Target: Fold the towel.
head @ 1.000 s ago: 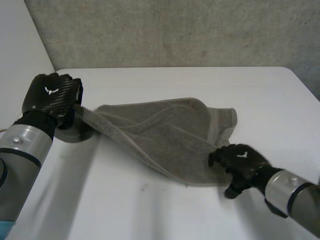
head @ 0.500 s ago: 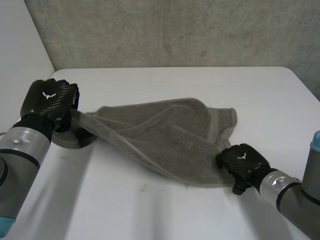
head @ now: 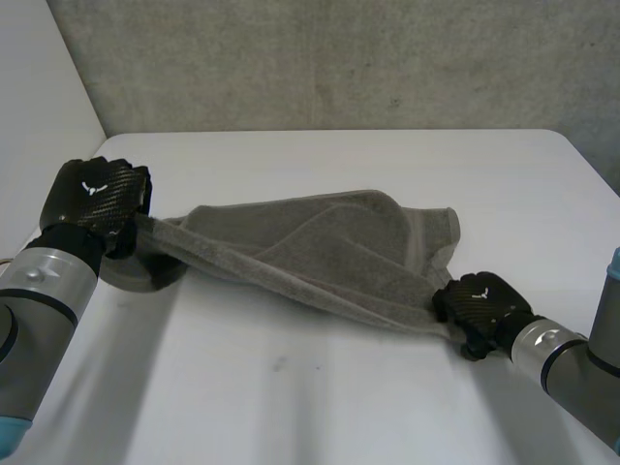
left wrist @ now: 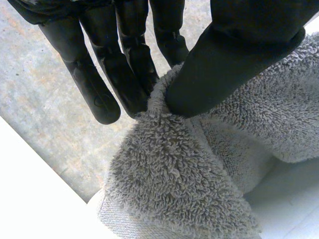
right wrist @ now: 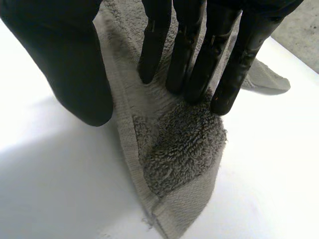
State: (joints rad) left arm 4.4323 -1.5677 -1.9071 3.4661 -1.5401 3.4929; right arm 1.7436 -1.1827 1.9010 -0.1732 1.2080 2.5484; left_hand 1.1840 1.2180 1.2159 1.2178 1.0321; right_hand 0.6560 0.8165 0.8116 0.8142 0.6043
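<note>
While the left hand pinches one end and the right is closing on the other, the grey terry towel [head: 320, 247] spans the white table [head: 291, 407] as a slack, twisted band.
At the table's left edge, the left hand [head: 95, 199] holds a bunched end raised off the surface; its wrist view shows the thumb [left wrist: 234, 55] pressing the pile against the fingers [left wrist: 124, 69]. Near the front right, the right hand [head: 481, 308] sits low at the opposite corner, with cloth between its still parted thumb [right wrist: 70, 64] and straight fingers [right wrist: 194, 59] and the hemmed tip reaching past the fingertips. Between the hands, the towel's middle rests on the table in loose overlapping folds.
</note>
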